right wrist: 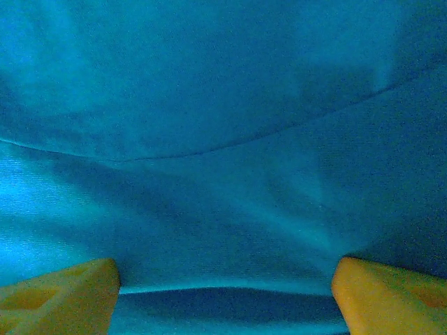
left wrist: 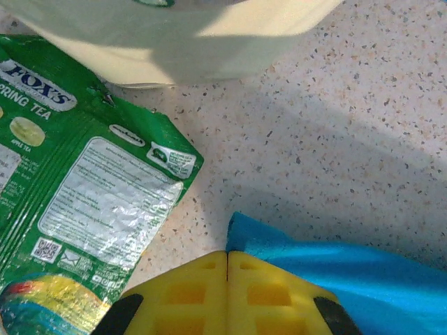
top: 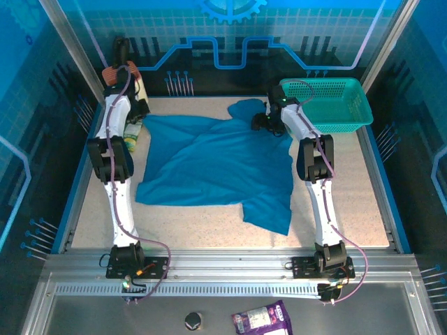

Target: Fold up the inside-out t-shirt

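Observation:
The medium-blue t-shirt [top: 209,164] lies spread and wrinkled across the middle of the table, one sleeve reaching the far right. My left gripper [top: 143,113] is at the shirt's far-left corner. In the left wrist view its yellow fingers [left wrist: 188,293] are pressed together, and the t-shirt's corner [left wrist: 335,258] comes out right at the tips of the left gripper [left wrist: 227,255]. My right gripper [top: 263,122] hangs over the shirt's far-right part. The right wrist view has this gripper [right wrist: 223,276] open wide, and a fold of the t-shirt [right wrist: 223,139] runs between its fingers.
A teal mesh basket [top: 335,105] stands at the far right, close to the right arm. A green candy bag [left wrist: 91,188] and a cream-coloured object [left wrist: 181,35] lie by the left gripper at the far left. A purple packet [top: 262,321] lies off the table in front.

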### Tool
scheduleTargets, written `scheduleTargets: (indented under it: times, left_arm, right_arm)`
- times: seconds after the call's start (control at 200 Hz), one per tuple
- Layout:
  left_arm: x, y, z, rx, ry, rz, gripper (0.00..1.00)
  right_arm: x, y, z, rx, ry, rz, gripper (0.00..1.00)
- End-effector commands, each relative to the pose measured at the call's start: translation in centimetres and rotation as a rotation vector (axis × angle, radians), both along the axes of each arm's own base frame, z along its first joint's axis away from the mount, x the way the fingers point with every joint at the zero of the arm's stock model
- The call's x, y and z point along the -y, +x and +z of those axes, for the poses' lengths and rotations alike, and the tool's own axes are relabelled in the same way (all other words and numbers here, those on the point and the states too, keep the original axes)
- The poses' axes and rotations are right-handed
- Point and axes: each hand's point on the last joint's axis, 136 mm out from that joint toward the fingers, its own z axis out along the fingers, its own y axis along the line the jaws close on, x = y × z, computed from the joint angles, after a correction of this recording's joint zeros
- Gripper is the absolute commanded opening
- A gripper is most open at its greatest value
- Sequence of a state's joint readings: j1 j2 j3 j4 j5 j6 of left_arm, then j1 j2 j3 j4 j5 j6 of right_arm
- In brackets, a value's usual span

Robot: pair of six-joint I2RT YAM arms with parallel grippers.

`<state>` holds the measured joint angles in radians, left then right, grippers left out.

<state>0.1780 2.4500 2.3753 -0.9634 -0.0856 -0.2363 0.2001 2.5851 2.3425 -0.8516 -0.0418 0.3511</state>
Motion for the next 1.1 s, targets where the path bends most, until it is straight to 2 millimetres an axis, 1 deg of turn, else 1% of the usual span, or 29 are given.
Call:
scheduleTargets:
  times: [0.0, 0.09, 0.175, 0.195, 0.25, 0.315, 0.415, 0.435, 0.45, 0.455, 0.465, 0.525, 0.535, 0.565, 0.58, 0.59, 0.62, 0.625, 0.63, 0.635, 0.685, 0.75, 0.826, 0.871, 0.941, 1.096]
  left_arm:
    - [-1.8, -0.5, -1.2, -0.043, 0.027, 0.050, 0.00]
    - [-2.2, -0.2, -1.4, -0.036, 0.016, 0.066, 0.00]
    - [-1.3, 0.2, -1.4, -0.021, -0.024, 0.053, 0.00]
    - [-1.1, 0.3, -1.4, -0.018, -0.034, 0.049, 0.00]
    - [-0.5, 0.4, -1.3, -0.014, -0.048, 0.039, 0.00]
    - [0.3, 0.5, -1.3, -0.012, -0.066, 0.019, 0.00]
    - [1.3, 0.6, -1.3, -0.016, -0.074, -0.003, 0.00]
    - [1.5, 0.5, -1.3, -0.018, -0.076, -0.005, 0.00]
    - [1.6, 0.5, -1.3, -0.018, -0.078, -0.008, 0.00]
    - [1.6, 0.5, -1.2, -0.017, -0.078, -0.008, 0.00]
    - [1.7, 0.5, -1.3, -0.019, -0.079, -0.009, 0.00]
    - [2.2, 0.5, -1.0, -0.013, -0.086, -0.019, 0.00]
    - [2.2, 0.5, -1.0, -0.013, -0.088, -0.019, 0.00]
    - [2.4, 0.5, -0.9, -0.010, -0.087, -0.023, 0.00]
    - [2.5, 0.5, -0.7, -0.007, -0.087, -0.025, 0.00]
    - [2.6, 0.5, -0.8, -0.008, -0.086, -0.028, 0.00]
    - [2.6, 0.5, -0.6, -0.004, -0.086, -0.029, 0.00]
    - [2.7, 0.5, -0.6, -0.004, -0.086, -0.030, 0.00]
    - [2.7, 0.5, -0.6, -0.003, -0.085, -0.030, 0.00]
    - [2.7, 0.5, -0.6, -0.003, -0.085, -0.030, 0.00]
    - [2.8, 0.6, -0.4, 0.003, -0.087, -0.032, 0.00]
    - [3.0, 0.7, -0.2, 0.010, -0.089, -0.034, 0.00]
    - [3.1, 0.7, 0.0, 0.012, -0.091, -0.037, 0.00]
    - [3.1, 0.7, 0.2, 0.014, -0.089, -0.040, 0.00]
    - [3.1, 0.6, 0.3, 0.011, -0.084, -0.042, 0.00]
    - [3.0, 0.3, 0.4, 0.002, -0.071, -0.050, 0.00]
  right_arm:
    - [3.1, -3.4, -5.2, -0.189, -0.049, -0.062, 0.83]
    - [3.1, -3.3, -5.2, -0.189, -0.048, -0.064, 0.83]
    - [2.2, -3.2, -3.8, -0.167, -0.012, -0.050, 0.83]
    - [1.8, -3.1, -3.3, -0.156, 0.001, -0.044, 0.83]
    - [0.6, -2.9, -1.2, -0.109, 0.022, -0.019, 0.83]
    - [-0.6, -3.0, 1.9, -0.048, 0.023, 0.012, 0.82]
    - [-1.8, -4.4, 5.6, -0.006, -0.001, 0.038, 0.83]
    - [-1.8, -4.9, 6.1, -0.006, -0.007, 0.040, 0.83]
    - [-2.1, -5.4, 5.8, -0.018, -0.013, 0.045, 0.82]
    - [-2.1, -5.5, 6.4, -0.008, -0.013, 0.046, 0.82]
    - [-2.1, -5.7, 7.0, 0.000, -0.013, 0.047, 0.82]
    - [-2.4, -7.9, 7.9, -0.016, -0.035, 0.059, 0.82]
    - [-2.4, -8.4, 7.5, -0.029, -0.041, 0.060, 0.82]
    - [-2.4, -9.7, 7.8, -0.039, -0.048, 0.060, 0.82]
    - [-2.5, -10.6, 7.5, -0.055, -0.053, 0.064, 0.82]
    - [-2.6, -10.8, 7.6, -0.053, -0.052, 0.065, 0.82]
    - [-2.8, -12.2, 7.5, -0.066, -0.052, 0.073, 0.82]
    - [-2.8, -12.8, 7.4, -0.073, -0.052, 0.074, 0.82]
    - [-2.8, -12.8, 7.4, -0.073, -0.052, 0.074, 0.82]
    - [-2.9, -13.3, 7.1, -0.083, -0.052, 0.076, 0.81]
    - [-2.9, -15.7, 6.4, -0.119, -0.047, 0.077, 0.81]
    - [-3.6, -18.9, 5.0, -0.181, 0.002, 0.088, 0.81]
    - [-4.2, -22.5, 3.1, -0.260, 0.047, 0.102, 0.80]
    - [-4.2, -24.4, 2.2, -0.301, 0.053, 0.107, 0.80]
    - [-3.2, -26.7, 1.1, -0.344, 0.023, 0.098, 0.80]
    - [1.1, -30.9, -0.4, -0.419, -0.098, 0.046, 0.80]
